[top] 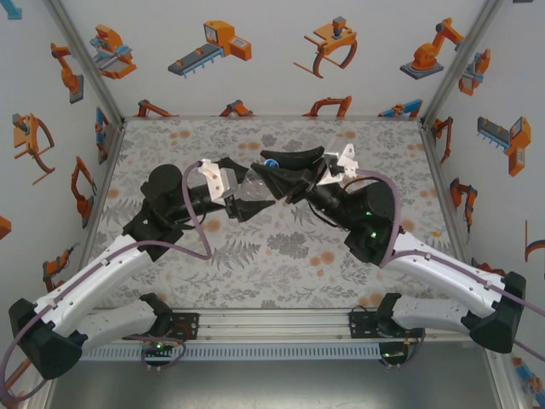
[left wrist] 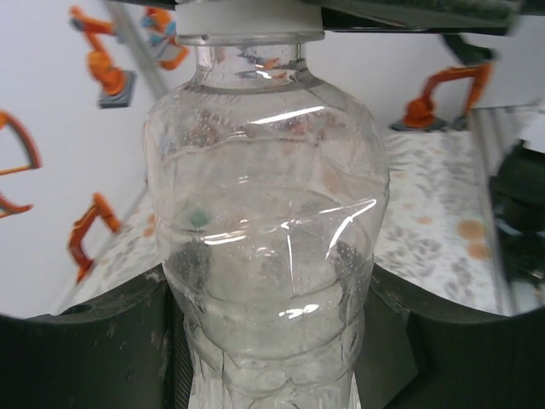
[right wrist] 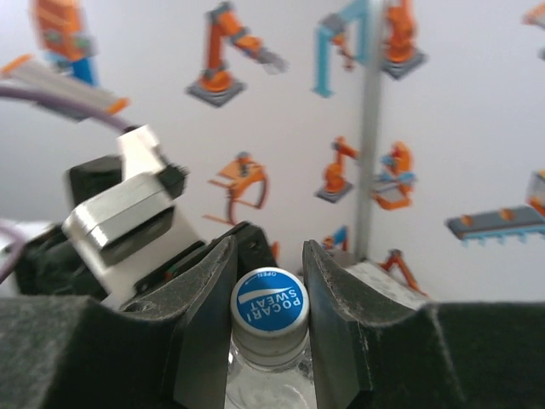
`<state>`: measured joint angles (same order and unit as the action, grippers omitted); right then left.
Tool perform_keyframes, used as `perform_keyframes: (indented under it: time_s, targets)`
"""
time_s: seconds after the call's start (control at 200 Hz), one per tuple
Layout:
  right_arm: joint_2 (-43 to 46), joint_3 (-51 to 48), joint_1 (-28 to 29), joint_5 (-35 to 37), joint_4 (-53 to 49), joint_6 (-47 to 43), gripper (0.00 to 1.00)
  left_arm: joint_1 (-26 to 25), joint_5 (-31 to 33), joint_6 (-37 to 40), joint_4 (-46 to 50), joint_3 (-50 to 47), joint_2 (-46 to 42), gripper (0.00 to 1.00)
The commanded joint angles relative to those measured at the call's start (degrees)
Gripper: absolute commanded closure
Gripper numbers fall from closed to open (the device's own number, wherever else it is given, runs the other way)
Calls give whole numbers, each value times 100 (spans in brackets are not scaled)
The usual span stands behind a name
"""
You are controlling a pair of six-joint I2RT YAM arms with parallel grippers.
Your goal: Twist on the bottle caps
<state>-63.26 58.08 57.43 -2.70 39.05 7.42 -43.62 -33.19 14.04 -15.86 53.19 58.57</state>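
A clear, unlabelled bottle (left wrist: 268, 221) is held above the middle of the table, with my left gripper (left wrist: 272, 341) shut around its lower body. In the top view the bottle (top: 254, 186) lies tilted between the two grippers. On its neck sits a bottle cap (right wrist: 270, 308) with a blue printed top and a whitish side. My right gripper (right wrist: 270, 294) is shut on that cap, one finger pressed on each side. In the left wrist view the cap's whitish rim (left wrist: 249, 19) sits under the right gripper's dark fingers. The other bottles and caps are out of view.
The floral table cloth (top: 281, 247) spreads under both arms. White walls with orange robot stickers and metal corner posts (top: 451, 68) close the table in. The left arm's wrist block (right wrist: 119, 217) sits close behind the cap in the right wrist view.
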Motion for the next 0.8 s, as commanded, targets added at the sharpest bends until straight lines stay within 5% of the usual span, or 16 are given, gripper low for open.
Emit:
perform_keyframes:
  time_s: [0.0,0.26,0.421,0.546,0.661,0.796]
  targets:
    - [-433,218,250,1729,-76,-221,100,-185,1426,163,-876,157,343,100]
    - [-1178,576,447,3578,300,-623,100,-358,3226,166,-1471,471,1164,100]
    - [-1145,649,437,3531,22,-524,100,-358,3139,170,-1557,524,1308,100]
    - [-864,926,369,3068,-1206,-424,100,-358,2823,252,-1325,525,1288,100]
    - [-657,1497,205,2485,-2937,-35,70,-347,2322,391,-813,535,1235,100]
    - [-404,1988,76,1899,-4560,292,57,-303,1383,591,110,560,1138,100]
